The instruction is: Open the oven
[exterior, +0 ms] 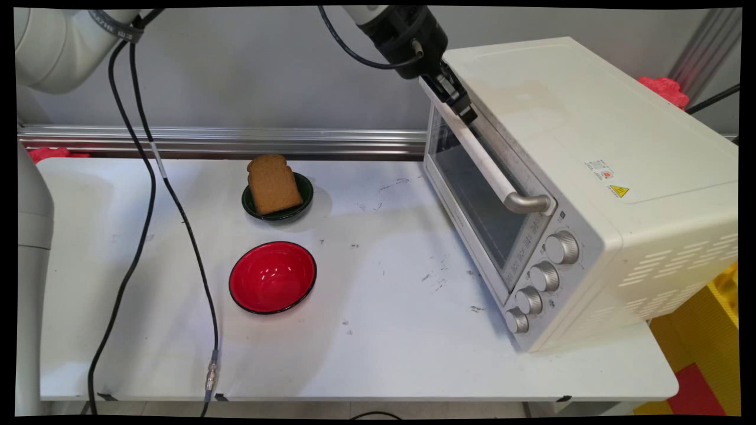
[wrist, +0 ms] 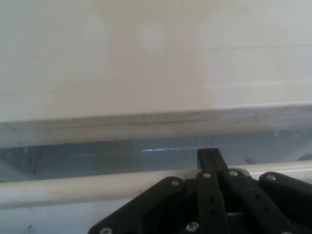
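— Where's the gripper (exterior: 465, 109)?
— Top centre of the main view, reaching down-right (cables trailing at left).
— Fingers?
— Closed together in the hand view, low centre.

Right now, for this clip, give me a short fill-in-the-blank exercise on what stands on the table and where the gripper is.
1. The slice of bread leans in a dark ____ bowl.
2. The bowl nearest the table's front edge is ____ inside.
3. The gripper is at the handle of the toaster oven's ____.
4. Beside the door the oven has ____ round knobs.

Missing words: green; red; door; four
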